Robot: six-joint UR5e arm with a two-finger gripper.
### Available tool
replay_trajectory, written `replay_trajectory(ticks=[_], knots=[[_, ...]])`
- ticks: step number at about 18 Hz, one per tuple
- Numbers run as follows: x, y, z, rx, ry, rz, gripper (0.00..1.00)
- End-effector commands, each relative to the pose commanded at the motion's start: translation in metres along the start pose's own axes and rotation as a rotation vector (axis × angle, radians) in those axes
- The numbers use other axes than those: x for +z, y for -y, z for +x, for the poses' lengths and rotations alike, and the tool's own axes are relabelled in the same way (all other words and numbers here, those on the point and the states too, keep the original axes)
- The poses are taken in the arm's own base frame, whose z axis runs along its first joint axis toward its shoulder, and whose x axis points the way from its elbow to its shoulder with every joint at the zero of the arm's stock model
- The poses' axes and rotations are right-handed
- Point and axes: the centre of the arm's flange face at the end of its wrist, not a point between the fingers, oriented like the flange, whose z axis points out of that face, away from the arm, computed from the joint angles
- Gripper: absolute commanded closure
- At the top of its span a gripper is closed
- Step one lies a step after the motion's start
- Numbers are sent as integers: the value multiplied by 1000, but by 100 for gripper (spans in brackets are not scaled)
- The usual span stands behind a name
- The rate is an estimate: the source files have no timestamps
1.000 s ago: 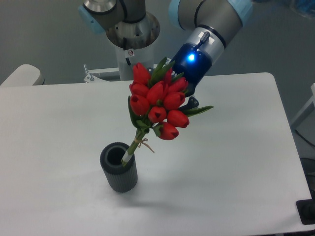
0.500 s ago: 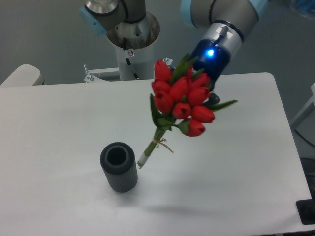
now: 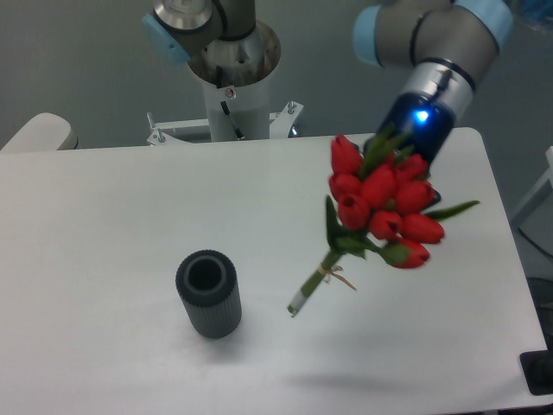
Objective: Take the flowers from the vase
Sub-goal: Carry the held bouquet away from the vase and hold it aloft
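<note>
The flowers (image 3: pixel 380 203), a tied bunch of red tulip buds with green leaves and short stems, hang tilted in the air over the right half of the table, stem ends pointing down-left. My gripper (image 3: pixel 413 160) sits behind the buds, so its fingers are hidden, but it carries the bunch. The vase (image 3: pixel 208 293), a dark grey ribbed pot, stands upright and empty on the table at the lower left, well apart from the stems.
The white table (image 3: pixel 104 225) ends at a right edge (image 3: pixel 510 259). The robot's base (image 3: pixel 235 78) stands at the back centre. A dark object (image 3: pixel 540 372) sits at the lower right corner, off the table.
The gripper has moved right with the flowers. The stems have come fully out of the vase and now hang clear to its right. The vase has not moved.
</note>
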Motion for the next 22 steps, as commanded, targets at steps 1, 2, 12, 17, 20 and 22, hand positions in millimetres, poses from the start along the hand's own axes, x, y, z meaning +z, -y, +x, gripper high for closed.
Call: replay_trajectory(ticks=[1,2,12,17,20,22], knots=[[0,-2,-8,18,17,-21,72],[-1,-3,-14,30,32,-37,72],[8,-29,-29,81,43,-89,72],[9,-30,-29,81,42,-90,72],[9,-30,-29,89,42,-90,72],[9,-32,-28,103,38,-90,72]])
